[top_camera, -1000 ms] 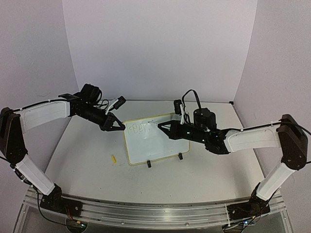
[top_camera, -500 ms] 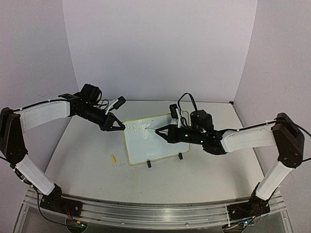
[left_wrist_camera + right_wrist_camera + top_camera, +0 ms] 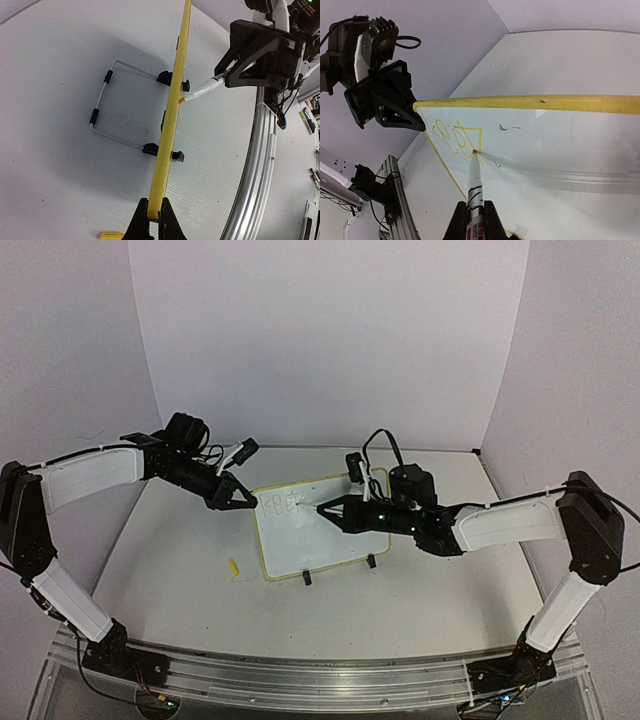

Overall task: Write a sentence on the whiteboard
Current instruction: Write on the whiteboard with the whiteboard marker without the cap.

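On the table (image 3: 180, 580), the whiteboard (image 3: 312, 546) stands centrally on its wire stand (image 3: 102, 100). We see the left gripper (image 3: 244, 502) pinched shut on its upper-left rim. The right gripper (image 3: 326, 508) is clamped on the marker (image 3: 474, 186), whose tip seems to touch the sentence (image 3: 454, 136). Pressing hard could tip the board or slip that thin pinch; pressing lightly could leave faint strokes skipping.

On the whiteboard (image 3: 555, 150) there's a yellow scrawl (image 3: 454, 139) near one corner, a few loose letters, the first maybe an "F"; I can't read it for sure. The marker (image 3: 474, 187) has a red label (image 3: 471, 231) with white print, too cut off to read.
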